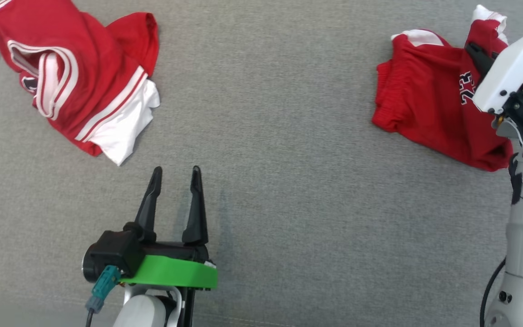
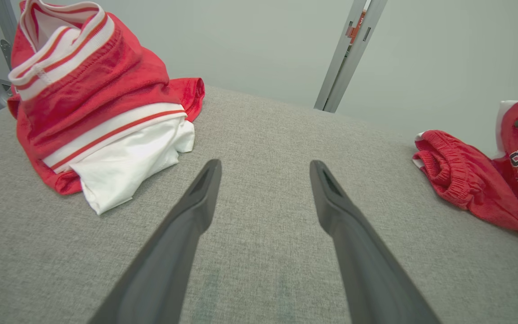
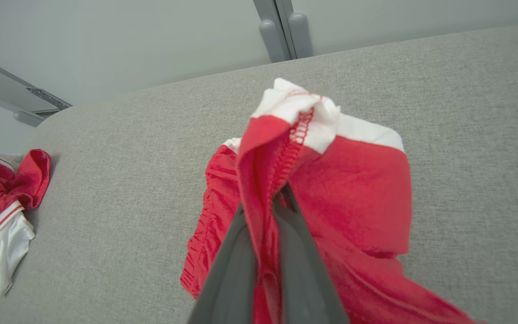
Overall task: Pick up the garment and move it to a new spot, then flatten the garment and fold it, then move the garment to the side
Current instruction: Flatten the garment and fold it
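We read one marking: dark, white-edged number 23 (image 1: pixel 467 88) on red fabric shorts (image 1: pixel 420 104); smaller letters beside it illegible.

The bench (image 1: pixel 288 136) wears grey woven cloth, matt and slightly rough. The shorts (image 1: pixel 420 104) are soft matt red knit cloth with white trim and an overlocked seam. The other garment (image 1: pixel 84 77) is the same red cloth with ribbed white bands. The fingers (image 2: pixel 182 234) of the left hand (image 1: pixel 176 170) are smooth matt dark plastic, its collar (image 1: pixel 175 272) is green plastic, and the right arm's shell (image 1: pixel 511 63) is glossy white.
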